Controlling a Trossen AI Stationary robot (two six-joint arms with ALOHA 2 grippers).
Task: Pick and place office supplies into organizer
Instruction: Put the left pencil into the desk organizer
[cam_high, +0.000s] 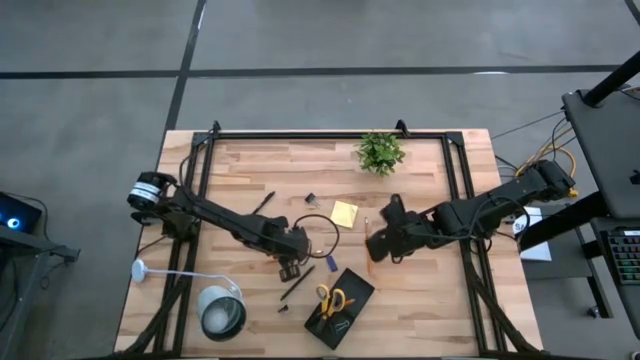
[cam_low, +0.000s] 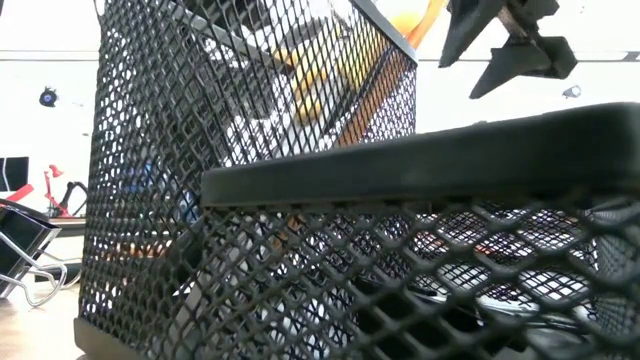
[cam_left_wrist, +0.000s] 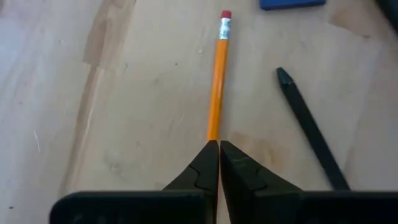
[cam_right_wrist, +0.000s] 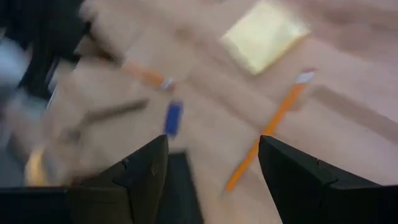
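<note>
My left gripper (cam_left_wrist: 219, 146) (cam_high: 298, 258) is at the table's middle, shut and empty above an orange pencil (cam_left_wrist: 216, 81) with a red eraser. A black pen (cam_left_wrist: 309, 127) and a small blue piece (cam_left_wrist: 292, 3) lie on the wood beside it. My right gripper (cam_right_wrist: 213, 149) (cam_high: 378, 248) hangs open above a second orange pencil (cam_right_wrist: 268, 130), touching nothing. The yellow sticky-note pad (cam_high: 345, 213) lies flat between the arms. The black mesh organizer (cam_high: 338, 305) stands near the front edge with the yellow-handled scissors (cam_high: 331, 298) inside it. My left gripper holds nothing between its two fingertips, and the orange pencil is below them. The fingers slant down from above toward the pencil, which runs straight on ahead of them. Whether the eraser end (cam_left_wrist: 225, 15) rests on the table I cannot tell.
A small green plant (cam_high: 380, 152) stands at the far edge. A round lamp (cam_high: 220, 310) sits at the front left. A binder clip (cam_high: 310, 200) and another black pen (cam_high: 265, 203) lie left of the pad. The organizer's mesh wall (cam_low: 250, 200) fills the low view.
</note>
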